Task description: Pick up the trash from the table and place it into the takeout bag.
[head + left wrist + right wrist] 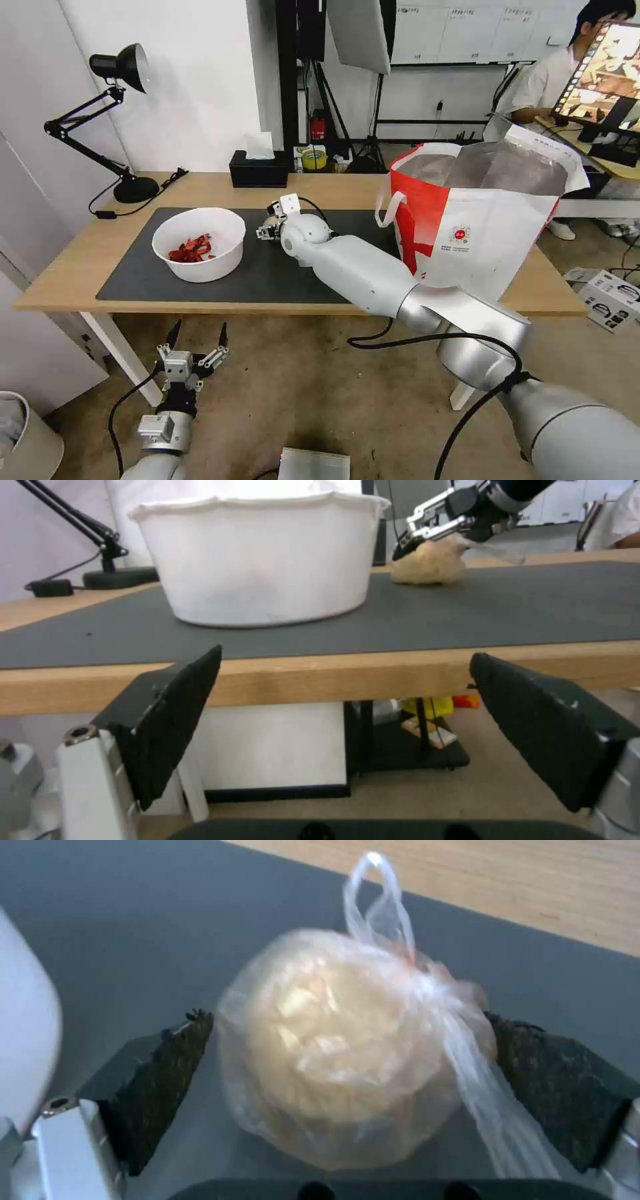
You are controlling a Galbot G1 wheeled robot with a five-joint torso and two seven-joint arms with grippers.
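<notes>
On bench (80, 267), head view: right hand (268, 230) over grey mat (267, 273) beside white bowl (199, 244) of red scraps; takeout bag (480, 220) upright at right, round red logo, writing unreadable. Left hand (198, 340) below bench edge, fingers spread wide.
Left wrist view: bowl wall matte; beige lump (427, 565) resting on mat.
Right wrist view: fingers (170, 1060) flank lump in crinkled clear bag, contact unclear.
</notes>
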